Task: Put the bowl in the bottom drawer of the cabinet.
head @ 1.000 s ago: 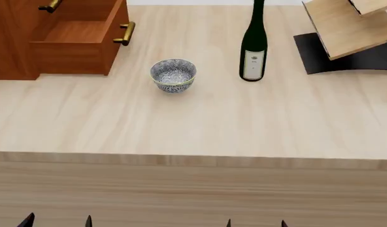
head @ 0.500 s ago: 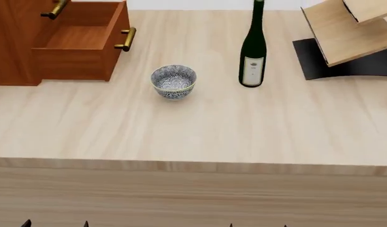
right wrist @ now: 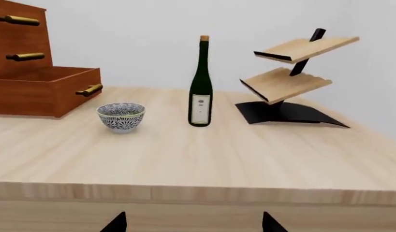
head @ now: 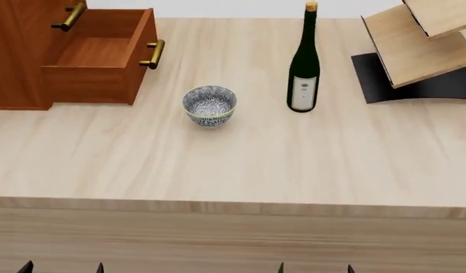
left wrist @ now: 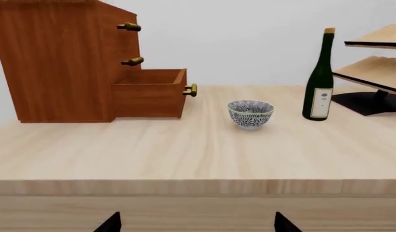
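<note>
The blue-and-white bowl (head: 209, 106) (left wrist: 251, 113) (right wrist: 121, 116) stands upright on the pale table, right of the reddish-brown cabinet (head: 16, 51) (left wrist: 62, 58). The bottom drawer (head: 96, 57) (left wrist: 149, 92) (right wrist: 46, 89) is pulled out and looks empty, its brass handle (head: 151, 54) facing the bowl. Both grippers hang low in front of the table's near edge, far from the bowl. Only the dark tips show: left gripper (head: 62, 267) (left wrist: 194, 223), right gripper (head: 314, 268) (right wrist: 192, 223). Each pair of tips stands wide apart with nothing between.
A dark green wine bottle (head: 304, 62) (right wrist: 200, 84) stands right of the bowl. A pale wooden rack on a black base (head: 419, 45) (right wrist: 288, 82) is at the far right. Two upper drawers with brass handles (left wrist: 132, 43) are closed. The table's front edge (head: 233, 207) runs across near me.
The head view has shifted, so everything on the table sits a little lower in the frame. The bowl, bottle and drawer have not moved on the table. The gripper tips stay low.
</note>
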